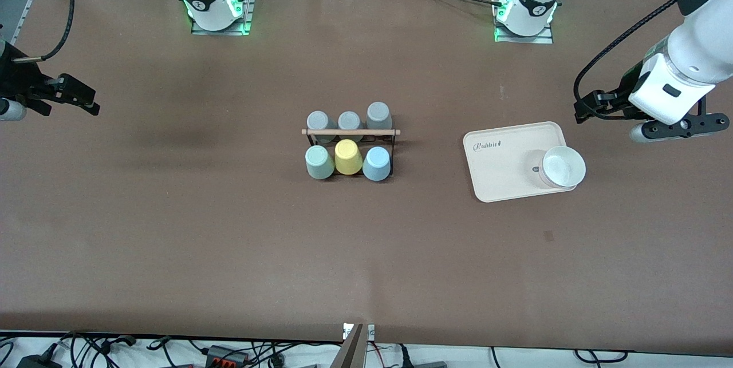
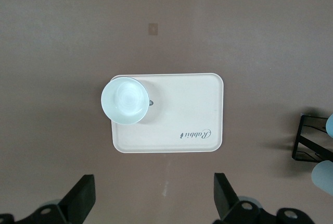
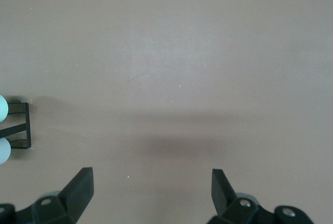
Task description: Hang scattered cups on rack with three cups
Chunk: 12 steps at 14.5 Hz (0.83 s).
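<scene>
**All six cups sit on the rack; little left to go wrong but a stray bump**

The rack [image 1: 350, 138] stands mid-counter [image 1: 229, 230], its wooden rod [image 1: 350, 131] across the top. Three grey cups [image 1: 349, 121] hang on the side toward the arm bases. On the side nearer the front camera hang the sage green cup [image 1: 319, 162], the yellow cup [image 1: 348, 157] and the light blue cup [image 1: 377, 163], side by side and touching or nearly so. Judging from this, the hanging looks done.

The left end effector [image 1: 592, 106] hovers with jaws wide and nothing in them, over bare counter at about 2 o'clock from the pink tray [image 1: 498, 170]; its wrist view shows the tray [image 2: 177, 114] with a white bowl [image 2: 125, 100] on one corner. The right end effector [image 1: 77, 96] hangs equally wide and empty over bare counter, near 9 o'clock from the rack. Both arms appear to wait.

Risks, as I judge them: the rack is light wire, so an arm sweeping low toward it could tip it or knock a cup off its peg. The front cups crowd together; nudging one may unseat its neighbour.

Hard to make out: the pegs are hidden under the cups, so how firmly each is seated cannot be told. Both wrist views cut the rack [image 2: 312, 140] [image 3: 18, 125] off at the edge, showing only a corner of frame and slivers of cup.
</scene>
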### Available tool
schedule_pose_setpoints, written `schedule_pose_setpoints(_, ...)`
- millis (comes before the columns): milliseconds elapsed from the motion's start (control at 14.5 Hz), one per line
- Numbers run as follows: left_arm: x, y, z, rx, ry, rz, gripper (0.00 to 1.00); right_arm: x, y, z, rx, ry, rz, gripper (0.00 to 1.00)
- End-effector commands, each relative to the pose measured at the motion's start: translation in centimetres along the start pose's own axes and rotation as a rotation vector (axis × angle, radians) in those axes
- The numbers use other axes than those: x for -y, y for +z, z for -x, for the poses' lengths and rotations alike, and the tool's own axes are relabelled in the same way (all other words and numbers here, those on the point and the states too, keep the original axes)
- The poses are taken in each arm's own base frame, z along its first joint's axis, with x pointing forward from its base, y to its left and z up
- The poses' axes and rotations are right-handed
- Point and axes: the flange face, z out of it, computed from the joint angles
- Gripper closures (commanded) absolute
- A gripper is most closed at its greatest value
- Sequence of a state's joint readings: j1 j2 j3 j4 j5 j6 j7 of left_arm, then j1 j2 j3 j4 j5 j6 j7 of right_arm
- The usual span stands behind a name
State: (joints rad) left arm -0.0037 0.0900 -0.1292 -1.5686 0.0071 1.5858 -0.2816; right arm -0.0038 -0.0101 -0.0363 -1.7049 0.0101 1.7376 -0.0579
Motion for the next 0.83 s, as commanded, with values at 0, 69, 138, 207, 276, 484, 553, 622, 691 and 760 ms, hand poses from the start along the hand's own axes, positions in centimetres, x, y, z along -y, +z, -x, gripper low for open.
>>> schedule_pose_setpoints(0,0.40,-0.66,0.26,-0.004,0.021,-0.017,0.00,-0.03,-0.56,0.40,0.001,-0.002,-0.004,0.00)
schedule_pose_setpoints(69,0.32,-0.66,0.28,-0.004,0.023,-0.017,0.00,-0.11,-0.62,0.47,0.003,0.000,-0.005,0.00)
schedule_pose_setpoints(138,0.32,-0.66,0.28,-0.004,0.023,-0.017,0.00,-0.21,-0.69,0.54,0.004,0.001,-0.003,0.00)
schedule_pose_setpoints(207,0.32,-0.66,0.28,-0.004,0.023,-0.017,0.00,-0.20,-0.76,0.59,0.004,0.001,-0.003,0.00)
schedule_pose_setpoints(276,0.32,-0.66,0.28,-0.004,0.023,-0.017,0.00,-0.20,-0.75,0.61,0.006,0.001,-0.003,0.00)
schedule_pose_setpoints(484,0.40,-0.66,0.26,-0.004,0.021,-0.017,0.00,-0.27,-0.83,0.74,0.012,0.003,-0.005,0.00)
schedule_pose_setpoints(553,0.40,-0.66,0.26,-0.004,0.021,-0.017,0.00,-0.28,-0.80,0.77,0.015,0.003,-0.004,0.00)
schedule_pose_setpoints(622,0.40,-0.66,0.26,-0.004,0.021,-0.017,0.00,-0.28,-0.76,0.82,0.019,0.003,-0.004,0.00)
schedule_pose_setpoints(691,0.40,-0.66,0.26,-0.004,0.021,-0.017,0.00,-0.19,-0.77,0.80,0.018,0.001,-0.004,0.00)
schedule_pose_setpoints(760,0.40,-0.66,0.26,-0.004,0.021,-0.017,0.00,-0.11,-0.77,0.79,0.018,0.000,-0.004,0.00)
